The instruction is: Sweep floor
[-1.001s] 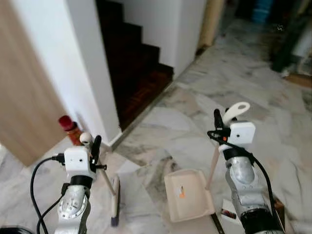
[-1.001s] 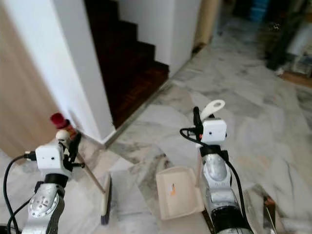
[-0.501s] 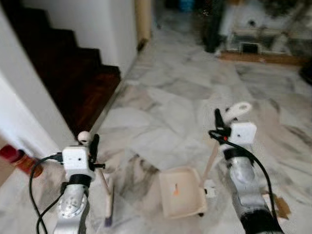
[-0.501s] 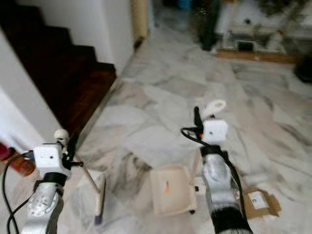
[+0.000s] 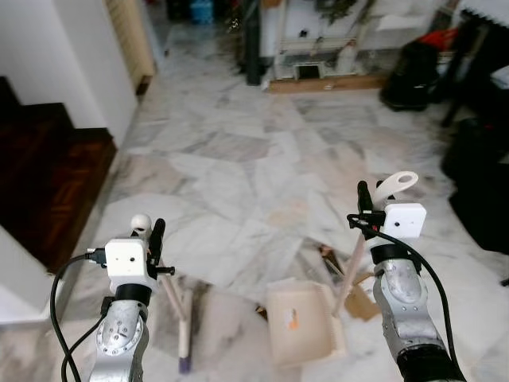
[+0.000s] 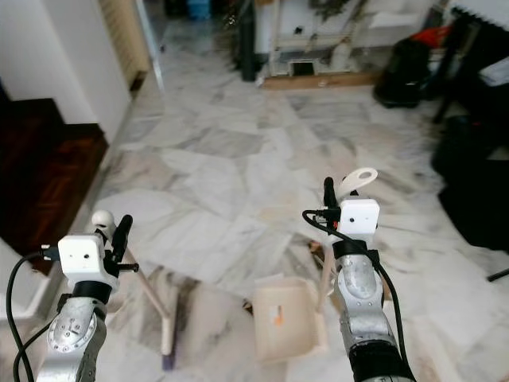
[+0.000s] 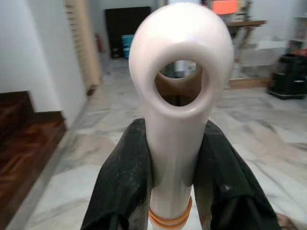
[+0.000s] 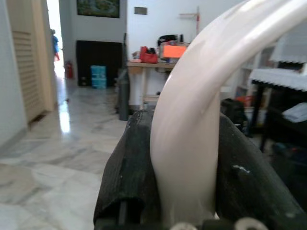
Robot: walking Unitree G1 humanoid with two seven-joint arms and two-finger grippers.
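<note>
The broom stands on the marble floor just ahead of the robot, its head down on the tiles and its pale handle slanting up into the left hand. The wrist view shows that hand's two black fingers clamped on either side of the handle just below its hanging loop. To its right the dustpan lies flat on the floor, mouth towards the broom, and its long handle rises to the right hand, which is clenched around the curved top of that handle.

Just beyond the dustpan lie scraps of brown cardboard and small litter on the tiles. This looks like the approach step: both tools are carried and the rubbish is now within reach. The next move likely calls for setting the dustpan's lip flush to the floor beside the scraps and drawing the broom head across them into it.

The dustpan seems to hold no sweepings yet; an orange mark sits on its inner face, perhaps a label.
</note>
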